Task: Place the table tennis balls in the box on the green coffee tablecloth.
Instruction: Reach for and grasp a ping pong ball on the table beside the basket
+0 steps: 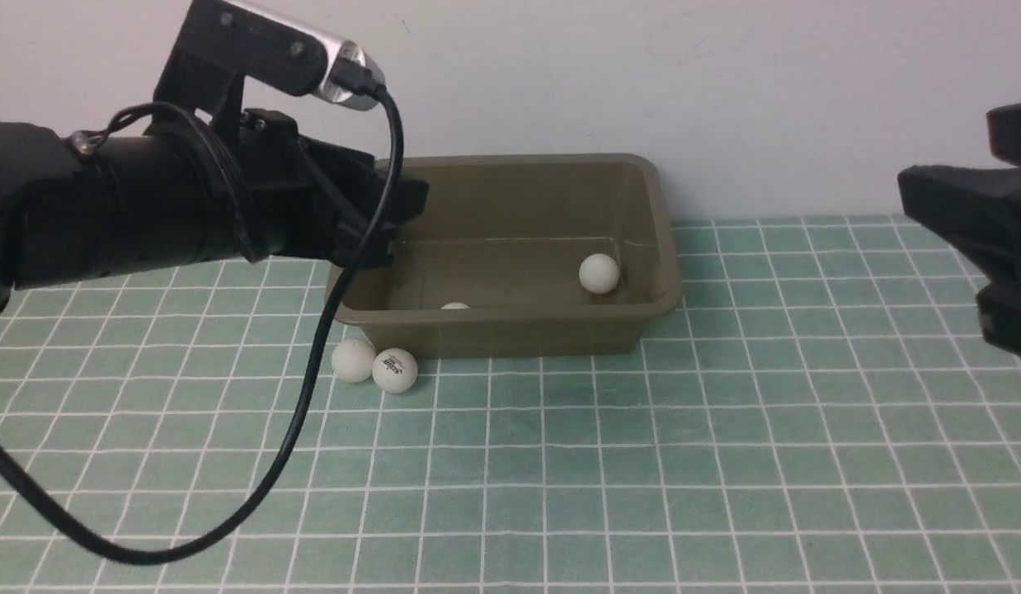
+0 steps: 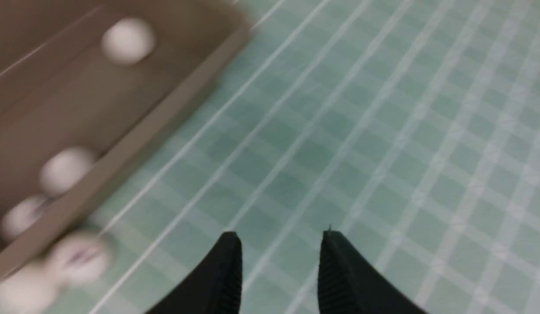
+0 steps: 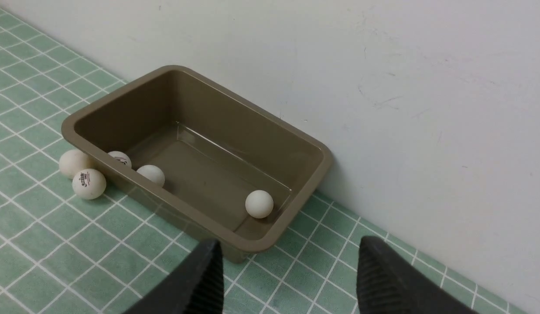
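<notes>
Teal-green checked cloth, the green coffee tablecloth (image 1: 725,462), covers the table, and the box (image 1: 510,334) stands on it at the far side, by the wall. The left gripper (image 2: 281,244) hangs at the box's nine o'clock end. Its jaws are narrowed yet apart, with only cloth between them, grasping nothing; its wrist picture is blurred. The right gripper (image 3: 289,244) sits well off at three o'clock, jaws spread wide and empty.

Of the table tennis balls, three lie in the box: one (image 1: 599,273) towards four o'clock and two (image 3: 151,175) in the seven o'clock corner. A plain ball (image 1: 353,360) and a logo ball (image 1: 395,370) sit outside on the cloth at the box's seven o'clock, touching each other and close to its wall.

The left arm looks due to fetch these. It would do best to widen the jaws first and drop straight down on one ball, turned so that neither finger strikes the neighbour or the wall. It should close softly across the middle, then clear the rim before letting go.
</notes>
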Robot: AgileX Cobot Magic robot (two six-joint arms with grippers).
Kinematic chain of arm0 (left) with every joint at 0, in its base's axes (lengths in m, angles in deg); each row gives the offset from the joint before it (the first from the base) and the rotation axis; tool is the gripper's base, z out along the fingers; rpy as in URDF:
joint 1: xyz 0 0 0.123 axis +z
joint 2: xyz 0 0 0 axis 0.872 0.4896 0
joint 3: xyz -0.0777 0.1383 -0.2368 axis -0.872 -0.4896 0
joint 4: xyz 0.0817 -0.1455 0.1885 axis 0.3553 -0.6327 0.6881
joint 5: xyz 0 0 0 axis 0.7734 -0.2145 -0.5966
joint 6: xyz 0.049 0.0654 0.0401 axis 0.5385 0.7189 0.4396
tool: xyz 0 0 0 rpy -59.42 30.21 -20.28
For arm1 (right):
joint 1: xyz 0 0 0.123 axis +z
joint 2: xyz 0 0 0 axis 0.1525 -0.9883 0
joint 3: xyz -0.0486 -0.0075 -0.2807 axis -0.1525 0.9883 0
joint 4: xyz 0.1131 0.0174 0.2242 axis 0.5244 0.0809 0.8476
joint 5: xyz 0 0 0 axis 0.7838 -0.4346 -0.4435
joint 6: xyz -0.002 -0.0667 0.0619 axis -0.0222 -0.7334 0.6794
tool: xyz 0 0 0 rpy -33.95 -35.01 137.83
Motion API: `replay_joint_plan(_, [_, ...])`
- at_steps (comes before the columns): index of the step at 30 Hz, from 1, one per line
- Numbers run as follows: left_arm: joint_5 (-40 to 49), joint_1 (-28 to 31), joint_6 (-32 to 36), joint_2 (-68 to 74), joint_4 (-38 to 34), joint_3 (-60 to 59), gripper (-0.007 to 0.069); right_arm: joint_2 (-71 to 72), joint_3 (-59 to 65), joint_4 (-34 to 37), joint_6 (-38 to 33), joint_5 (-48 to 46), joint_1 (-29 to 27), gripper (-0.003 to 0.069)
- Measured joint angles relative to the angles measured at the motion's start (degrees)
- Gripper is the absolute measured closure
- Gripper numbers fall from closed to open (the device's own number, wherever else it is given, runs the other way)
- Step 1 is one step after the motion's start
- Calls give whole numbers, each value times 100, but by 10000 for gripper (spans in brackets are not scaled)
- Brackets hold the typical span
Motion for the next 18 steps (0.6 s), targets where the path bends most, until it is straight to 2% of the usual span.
replay_joint_plan(4, [-793,0,-1653,167,1719,0,389,0,0,-13,0,0,0,274])
replay_joint_plan(7, [-1082,0,-2303,558,2564,0,351,0,0,-13,0,2,0,274])
replay_joint_plan(11, [-1427,0,-2474,1115,2816,0,272,0,0,-31,5,2,0,274])
replay_joint_plan(15, [-1844,0,-2486,1499,2610,0,196,0,0,-37,5,2,0,274])
replay_joint_plan(18, [-2076,0,-2486,1708,2429,0,174,0,0,-82,5,2,0,274])
